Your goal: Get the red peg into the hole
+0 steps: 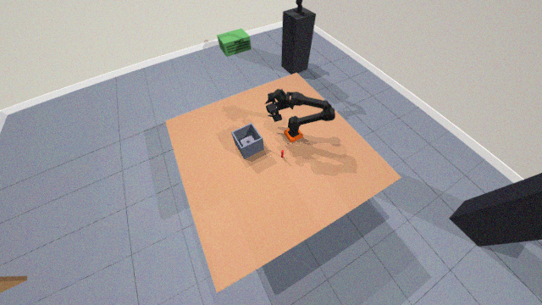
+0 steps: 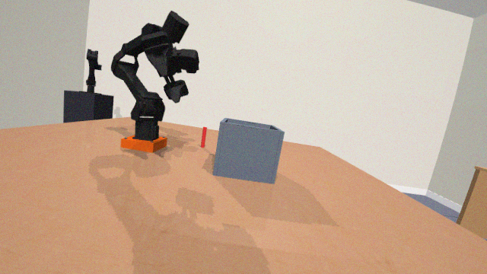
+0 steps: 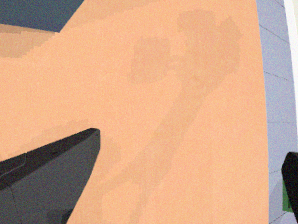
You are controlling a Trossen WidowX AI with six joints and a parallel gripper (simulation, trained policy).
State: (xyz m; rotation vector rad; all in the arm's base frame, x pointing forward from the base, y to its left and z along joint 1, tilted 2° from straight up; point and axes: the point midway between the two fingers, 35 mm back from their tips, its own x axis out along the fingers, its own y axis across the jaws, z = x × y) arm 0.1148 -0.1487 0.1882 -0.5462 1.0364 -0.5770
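Note:
The red peg stands upright on the tabletop, between the box and the arm's orange base, outside the box. The open grey-blue box shows partly in the wrist view at the top left. Inside it the pale plate lies at the bottom, with a small dark hole. My gripper is open, with its fingers wide apart and nothing between them. It is raised high above the table, off to the side of the box and away from the peg. The peg is not in the wrist view.
The wooden tabletop carries the arm's orange base. Beyond the table stand a green crate and a dark pedestal. Shadows of the arm and box fall across the tabletop.

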